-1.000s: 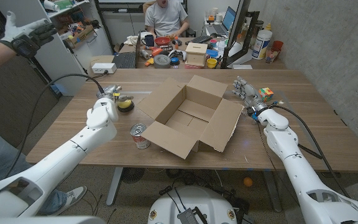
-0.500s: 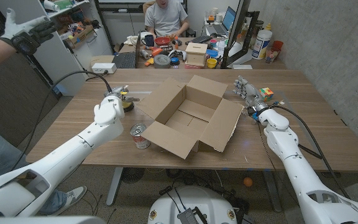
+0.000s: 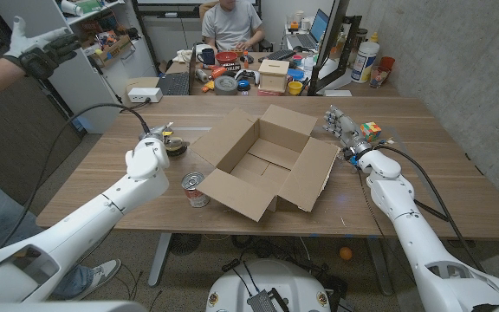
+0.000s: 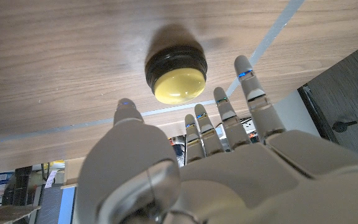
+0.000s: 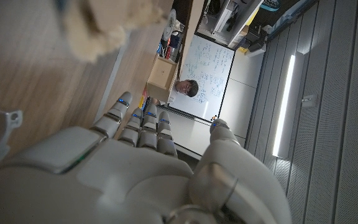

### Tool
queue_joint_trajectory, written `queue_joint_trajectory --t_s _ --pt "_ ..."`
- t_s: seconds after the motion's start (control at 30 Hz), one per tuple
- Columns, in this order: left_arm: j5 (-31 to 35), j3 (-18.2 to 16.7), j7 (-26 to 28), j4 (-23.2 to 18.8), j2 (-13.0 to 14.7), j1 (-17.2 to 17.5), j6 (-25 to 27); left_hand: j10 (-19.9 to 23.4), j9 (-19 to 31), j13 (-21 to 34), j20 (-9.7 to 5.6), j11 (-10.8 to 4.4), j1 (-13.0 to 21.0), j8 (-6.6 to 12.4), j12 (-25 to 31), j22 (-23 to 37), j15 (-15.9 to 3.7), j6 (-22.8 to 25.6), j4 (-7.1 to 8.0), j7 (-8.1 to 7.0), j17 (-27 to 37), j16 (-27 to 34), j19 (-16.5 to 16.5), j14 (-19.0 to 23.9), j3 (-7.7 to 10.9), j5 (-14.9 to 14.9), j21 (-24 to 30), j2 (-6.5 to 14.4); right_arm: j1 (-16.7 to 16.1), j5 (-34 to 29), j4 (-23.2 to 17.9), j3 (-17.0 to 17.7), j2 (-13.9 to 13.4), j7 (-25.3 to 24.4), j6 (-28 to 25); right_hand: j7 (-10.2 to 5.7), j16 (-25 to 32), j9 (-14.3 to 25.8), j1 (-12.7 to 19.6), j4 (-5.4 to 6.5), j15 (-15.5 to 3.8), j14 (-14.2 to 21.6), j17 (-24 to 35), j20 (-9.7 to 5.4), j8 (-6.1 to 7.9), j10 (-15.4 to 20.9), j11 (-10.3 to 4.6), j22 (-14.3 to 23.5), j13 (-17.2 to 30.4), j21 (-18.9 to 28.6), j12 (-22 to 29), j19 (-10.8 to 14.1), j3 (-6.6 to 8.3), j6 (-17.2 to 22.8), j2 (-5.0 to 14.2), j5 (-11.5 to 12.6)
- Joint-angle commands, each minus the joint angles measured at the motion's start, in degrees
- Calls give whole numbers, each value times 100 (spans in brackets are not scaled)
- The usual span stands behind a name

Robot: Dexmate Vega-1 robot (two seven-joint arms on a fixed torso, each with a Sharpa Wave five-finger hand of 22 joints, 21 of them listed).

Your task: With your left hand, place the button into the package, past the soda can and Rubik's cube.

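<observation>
The button [image 3: 176,147], a yellow dome in a black ring, sits on the wooden table just beyond my left hand [image 3: 148,156]. In the left wrist view the button [image 4: 174,74] lies a short way past my spread fingertips [image 4: 248,73], untouched, and my left hand [image 4: 185,168] holds nothing. The open cardboard package [image 3: 271,156] stands at mid-table, flaps spread. A soda can [image 3: 195,189] stands by its near left flap. The Rubik's cube [image 3: 371,130] lies at the far right, beside my right hand [image 3: 340,126], whose fingers are apart and hold nothing [image 5: 135,168].
A black cable [image 3: 93,111] arcs over the table's left end to my left arm. A person's gloved hand [image 3: 37,48] reaches in at the upper left. Another person [image 3: 232,22] sits behind a cluttered desk beyond the table.
My left hand edged toward the button and then settled slightly back and lower. The button, can, package and right hand have not moved.
</observation>
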Motion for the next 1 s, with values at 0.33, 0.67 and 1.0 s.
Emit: queue_joint_trajectory --t_s 0.33,0.67,1.0 --pt "-164 292 11 481 -99 -453 -223 -4 19 30 -13 -10 35 -22 -27 3 21 -2 1 -24 19 -25 42 2 -46 -25 -39 29 90 -72 231 19 -15 35 22 -22 20 25 -49 -15 22 53 29 27 8 7 -36 6 17 -48 -12 25 -29 28 -5 27" --pt "-188 382 12 780 -241 -633 -373 -1 20 35 -13 -12 43 -21 -30 3 16 15 2 -25 22 -28 37 15 -46 -30 -59 43 165 -98 270 45 -10 -10 -9 -26 19 25 -53 -19 20 57 27 21 8 13 -35 6 17 -58 -10 33 -35 31 -9 27" --pt "-308 311 70 927 -284 -631 -477 -36 20 40 -12 -24 48 -35 -49 4 21 -3 4 -32 24 -39 33 11 -50 -35 -81 49 181 -148 119 20 -32 -46 -45 -18 15 26 -58 -24 15 56 25 25 6 16 -37 6 17 -69 -9 43 -41 29 -11 28"
